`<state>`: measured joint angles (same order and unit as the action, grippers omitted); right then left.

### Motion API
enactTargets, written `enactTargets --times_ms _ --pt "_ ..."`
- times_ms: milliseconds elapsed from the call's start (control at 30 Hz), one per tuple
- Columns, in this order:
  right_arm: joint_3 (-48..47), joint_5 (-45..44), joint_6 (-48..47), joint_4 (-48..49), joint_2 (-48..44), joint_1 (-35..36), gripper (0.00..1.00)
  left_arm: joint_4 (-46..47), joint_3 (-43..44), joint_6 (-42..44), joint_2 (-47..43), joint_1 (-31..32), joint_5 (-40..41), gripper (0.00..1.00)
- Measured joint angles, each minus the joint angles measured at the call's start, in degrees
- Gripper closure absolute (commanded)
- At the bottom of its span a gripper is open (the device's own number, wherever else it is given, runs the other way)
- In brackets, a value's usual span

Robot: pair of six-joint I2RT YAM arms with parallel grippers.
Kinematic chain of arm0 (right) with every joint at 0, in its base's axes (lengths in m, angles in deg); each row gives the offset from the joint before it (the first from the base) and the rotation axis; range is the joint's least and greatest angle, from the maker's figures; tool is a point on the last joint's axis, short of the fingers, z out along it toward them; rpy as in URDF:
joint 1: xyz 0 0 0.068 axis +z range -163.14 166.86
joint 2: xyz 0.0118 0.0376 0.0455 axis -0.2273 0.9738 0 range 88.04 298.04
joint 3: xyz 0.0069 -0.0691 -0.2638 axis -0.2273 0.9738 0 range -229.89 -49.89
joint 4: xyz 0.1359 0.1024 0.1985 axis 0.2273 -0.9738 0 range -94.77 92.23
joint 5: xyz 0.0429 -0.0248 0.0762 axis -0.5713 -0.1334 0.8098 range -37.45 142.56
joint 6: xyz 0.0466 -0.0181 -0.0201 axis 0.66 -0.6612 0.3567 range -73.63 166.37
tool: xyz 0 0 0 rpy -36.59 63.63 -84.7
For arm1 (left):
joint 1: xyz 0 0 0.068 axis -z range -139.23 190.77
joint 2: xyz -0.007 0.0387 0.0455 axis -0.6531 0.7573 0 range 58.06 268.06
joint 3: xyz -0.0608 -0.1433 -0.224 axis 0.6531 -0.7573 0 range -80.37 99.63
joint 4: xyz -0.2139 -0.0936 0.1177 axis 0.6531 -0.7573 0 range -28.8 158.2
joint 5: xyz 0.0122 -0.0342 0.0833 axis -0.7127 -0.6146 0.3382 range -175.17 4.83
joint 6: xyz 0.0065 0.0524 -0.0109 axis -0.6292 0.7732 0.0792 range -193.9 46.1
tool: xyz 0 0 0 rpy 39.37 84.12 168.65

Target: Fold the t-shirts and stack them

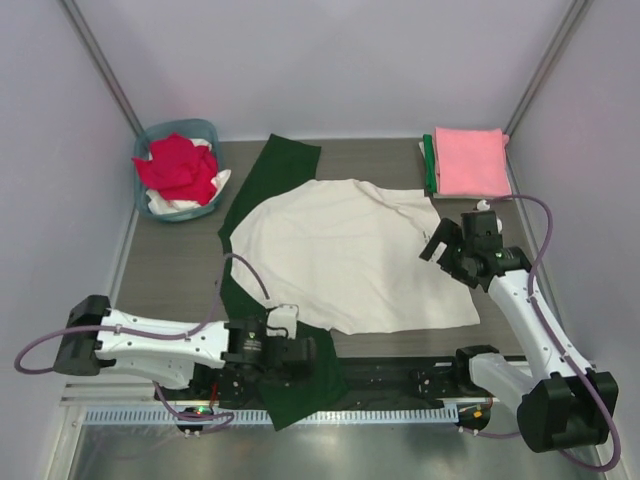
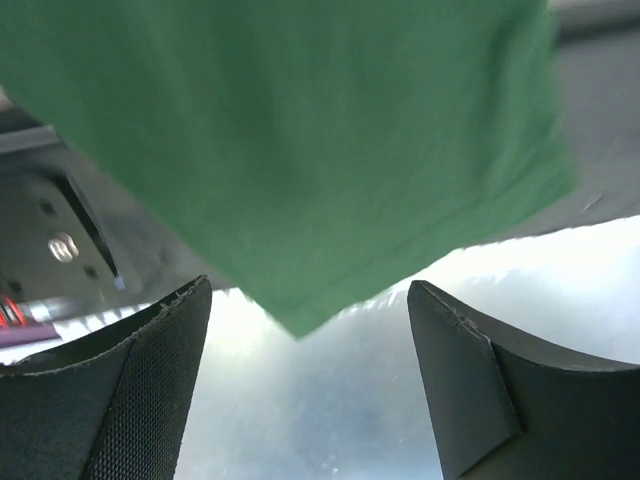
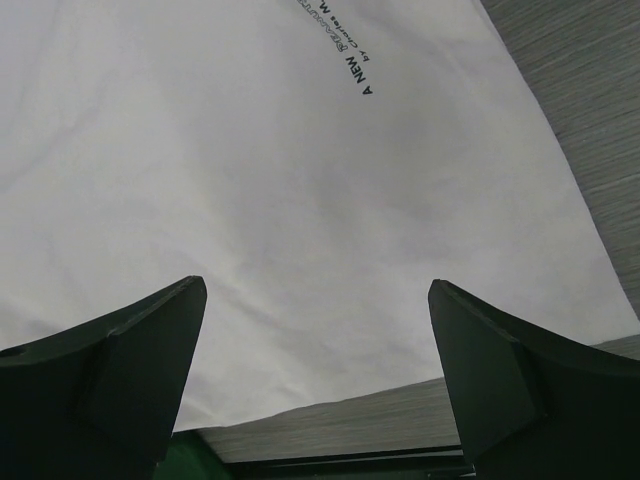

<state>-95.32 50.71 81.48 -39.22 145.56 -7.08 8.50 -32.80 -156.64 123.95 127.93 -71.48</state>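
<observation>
We note one folded pink cloth t-shirt (image 1: 472, 160) beyond the flat, unfolded cream green-sleeved t-shirt (image 1: 350, 255); left hand (image 2: 308, 300) and right hand (image 3: 315, 287) wide open, gripping nothing.

Robotics laboratory test cell. A grey wood-grain table (image 1: 170, 270) is enclosed at its far edge and both sides by plain white panels (image 1: 330, 60) joined at metal corner struts (image 1: 100, 60). Along the table's near edge are bolted the left arm (image 1: 150, 335) and the right arm (image 1: 530, 310), with looping cables (image 1: 40, 350) and a perforated metal rail (image 1: 380, 413).
</observation>
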Motion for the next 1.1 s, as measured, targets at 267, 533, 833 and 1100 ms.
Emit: enactTargets --times_ms 267,533,833,1100 --pt "1.62 1.86 2.12 0.11 -0.70 -0.17 0.00 -1.25 1.27 -11.52 8.39 12.76 -3.34 0.28" --pt "3.02 2.36 2.36 -0.07 -0.70 -0.20 0.00 8.24 -10.88 -19.19 2.16 16.04 -7.26 0.33" --pt "5.14 2.36 2.62 0.68 -0.63 -0.20 0.00 17.64 -18.16 -25.35 -3.61 16.74 -9.60 0.41" --pt "5.18 0.90 2.58 1.11 0.24 -0.28 0.00 24.37 -19.93 -28.39 -2.73 17.51 -11.13 0.82"
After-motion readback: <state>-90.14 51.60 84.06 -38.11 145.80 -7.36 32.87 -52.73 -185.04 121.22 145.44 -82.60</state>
